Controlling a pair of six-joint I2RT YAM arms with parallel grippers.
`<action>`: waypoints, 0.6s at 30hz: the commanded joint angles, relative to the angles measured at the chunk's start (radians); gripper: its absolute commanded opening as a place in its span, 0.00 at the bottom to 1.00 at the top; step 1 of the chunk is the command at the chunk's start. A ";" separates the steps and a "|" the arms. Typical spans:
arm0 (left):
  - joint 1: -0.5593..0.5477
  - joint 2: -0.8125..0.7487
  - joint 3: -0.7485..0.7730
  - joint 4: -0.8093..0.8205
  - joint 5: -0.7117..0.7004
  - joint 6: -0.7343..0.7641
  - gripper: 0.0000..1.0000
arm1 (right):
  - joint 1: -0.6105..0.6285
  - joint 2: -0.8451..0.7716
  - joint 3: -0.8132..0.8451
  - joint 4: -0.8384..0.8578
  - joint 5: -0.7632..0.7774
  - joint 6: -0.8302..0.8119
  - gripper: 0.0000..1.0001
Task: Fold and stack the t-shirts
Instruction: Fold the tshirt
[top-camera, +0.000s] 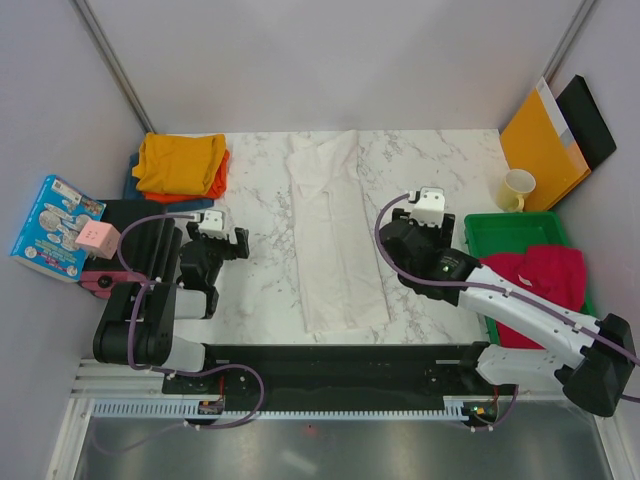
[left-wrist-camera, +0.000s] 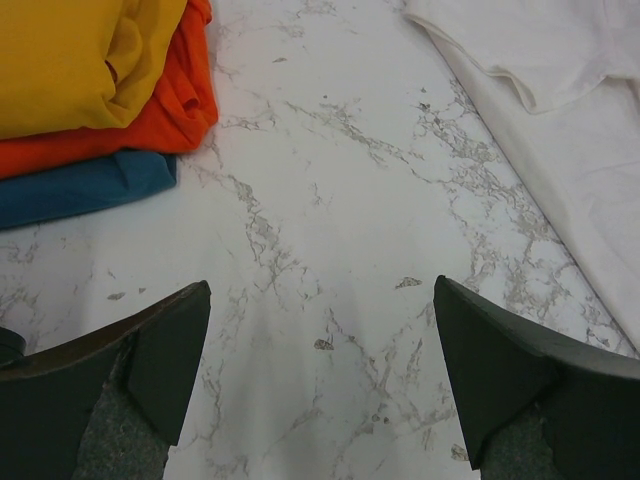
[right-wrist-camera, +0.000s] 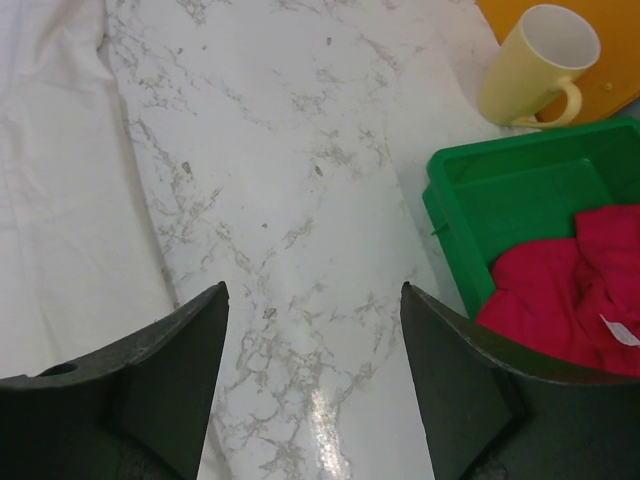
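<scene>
White t-shirt (top-camera: 330, 235): lies in the middle of the marble tabletop (top-camera: 260, 200), folded lengthwise into a narrow strip.
Long axis: runs from the far edge towards the near edge, between the two arms.
Left gripper (left-wrist-camera: 320, 300): fingers spread wide, holding nothing, over bare marble; the strip is to its right.
Right gripper (right-wrist-camera: 313, 295): also parted and empty; the strip's edge is just to its left.
Nearer arm: I judge the right one slightly closer to the strip. Folding it end to end likely needs both.
Finished stack: far left corner, with the mustard yellow t-shirt (top-camera: 180, 160) on the orange t-shirt (top-camera: 215, 180) and the blue t-shirt (left-wrist-camera: 80, 190) at the bottom.
Waiting: the crimson t-shirt (top-camera: 540, 275) is bunched in the green tray (top-camera: 510, 232) at the right edge.
Surface: white marble pattern, smooth, slightly glossy.
Room: pale walls close around. A cream mug (top-camera: 517, 188) and an orange envelope (top-camera: 540, 140) sit at the far right corner.
</scene>
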 joint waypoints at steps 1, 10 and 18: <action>0.002 0.004 0.014 0.041 -0.025 -0.024 1.00 | -0.004 0.028 0.039 0.083 -0.132 0.007 0.77; 0.002 0.006 0.016 0.039 -0.025 -0.024 1.00 | -0.005 -0.018 -0.017 0.026 -0.154 -0.080 0.78; -0.222 -0.192 0.194 -0.525 -0.522 -0.054 1.00 | -0.037 -0.038 -0.036 -0.003 -0.194 -0.084 0.79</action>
